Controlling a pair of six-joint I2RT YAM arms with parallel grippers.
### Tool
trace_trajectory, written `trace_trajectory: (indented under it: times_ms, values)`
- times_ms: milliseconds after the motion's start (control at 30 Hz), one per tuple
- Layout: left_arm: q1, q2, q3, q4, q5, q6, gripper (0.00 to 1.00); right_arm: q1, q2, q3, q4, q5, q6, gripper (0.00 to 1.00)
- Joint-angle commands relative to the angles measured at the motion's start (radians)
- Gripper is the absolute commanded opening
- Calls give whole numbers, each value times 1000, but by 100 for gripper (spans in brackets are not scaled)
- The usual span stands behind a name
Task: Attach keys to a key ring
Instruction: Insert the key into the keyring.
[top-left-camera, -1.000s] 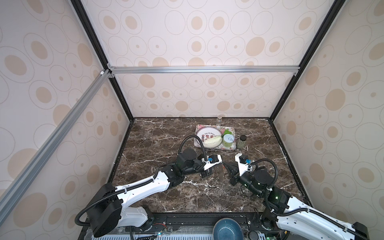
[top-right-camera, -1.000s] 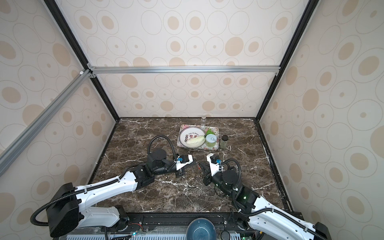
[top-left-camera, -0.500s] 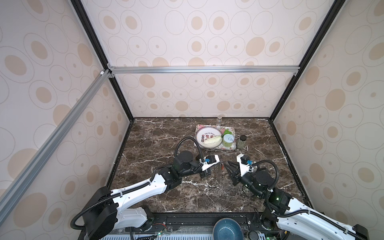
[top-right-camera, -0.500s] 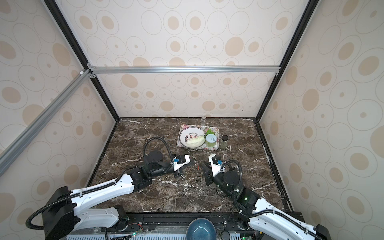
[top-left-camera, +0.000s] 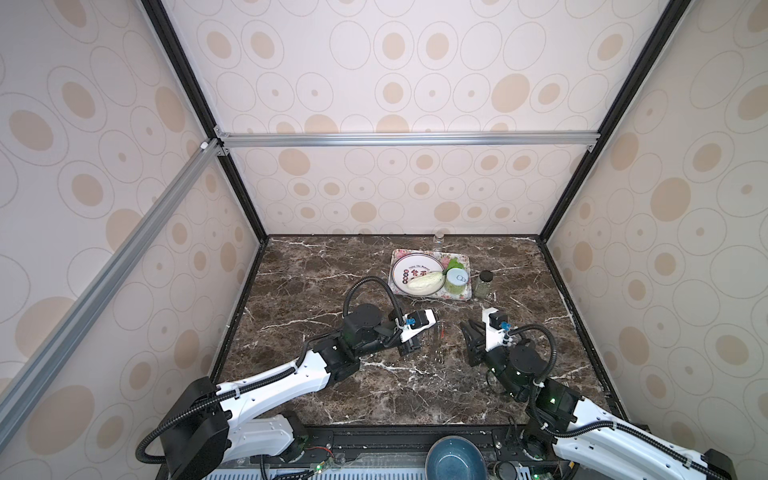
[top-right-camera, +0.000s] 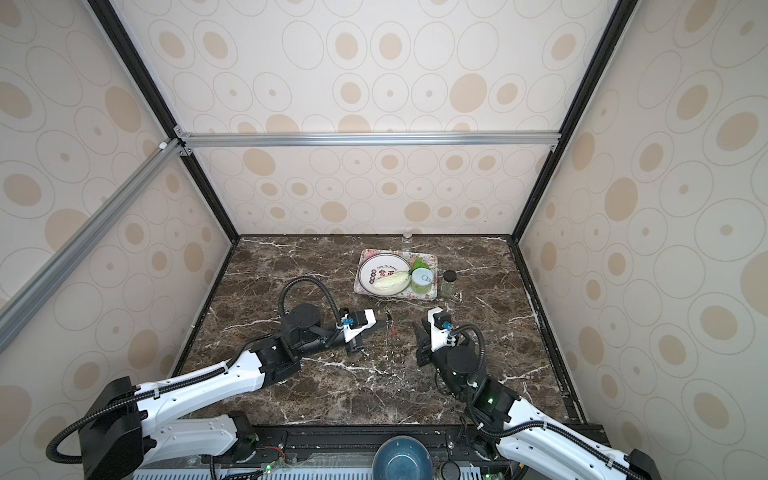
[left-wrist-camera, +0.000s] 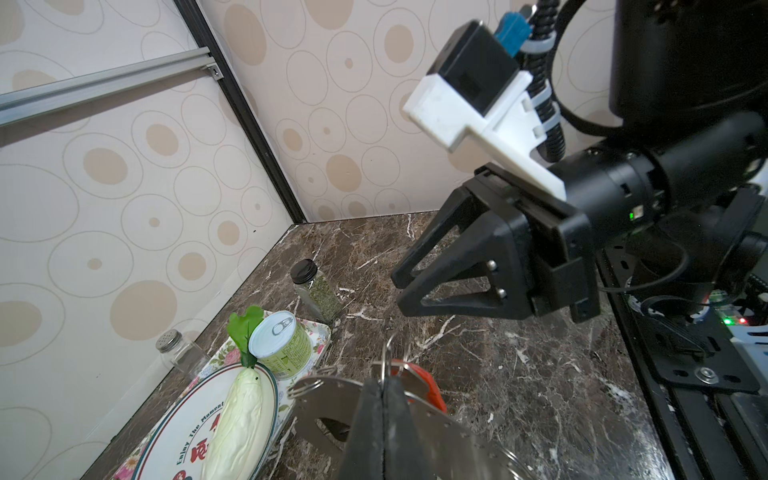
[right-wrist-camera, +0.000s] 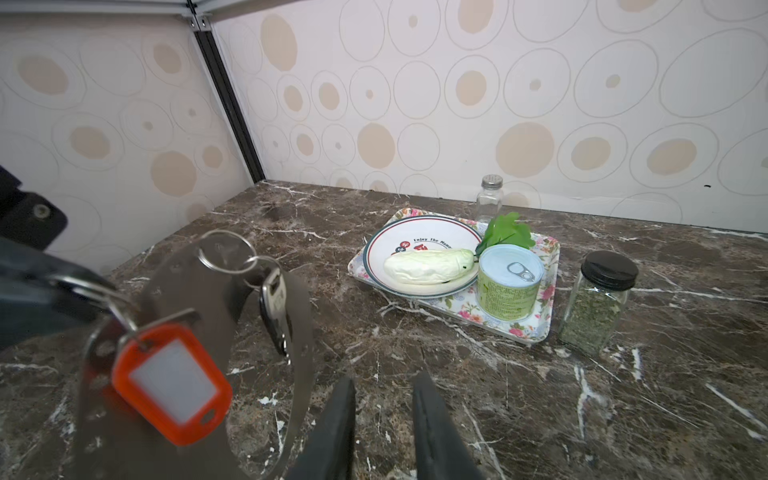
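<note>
Left hand (left-wrist-camera: 383, 384) clamps the key ring (left-wrist-camera: 324, 399) edge; right hand (right-wrist-camera: 382, 382) stands parted nearby.

A tray (top-left-camera: 466, 296) sits at the back middle of the desk (top-left-camera: 316, 282), carrying a plate (top-left-camera: 400, 271) with a cabbage (top-left-camera: 424, 282) on it and a can (top-left-camera: 457, 281) to the plate's right. A shaker (top-left-camera: 439, 240) stands behind the tray, a spice jar (top-left-camera: 484, 284) just right of it. In front of the tray, a tag (right-wrist-camera: 172, 384) and key (right-wrist-camera: 272, 307) hang on the key ring (right-wrist-camera: 303, 340).
</note>
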Motion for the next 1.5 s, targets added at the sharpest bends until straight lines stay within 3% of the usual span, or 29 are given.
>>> trace_trajectory:
  times_ms: [0,500,1467]
  values:
    - [-9,-28,2,58,-4,-3,0,-4,27,21,1,-62,-34,26]
    - [-10,-47,-8,62,-12,0,0,-5,43,17,30,-277,-79,29]
    - [-10,-49,-3,54,23,5,0,-3,70,18,52,-355,-96,29]
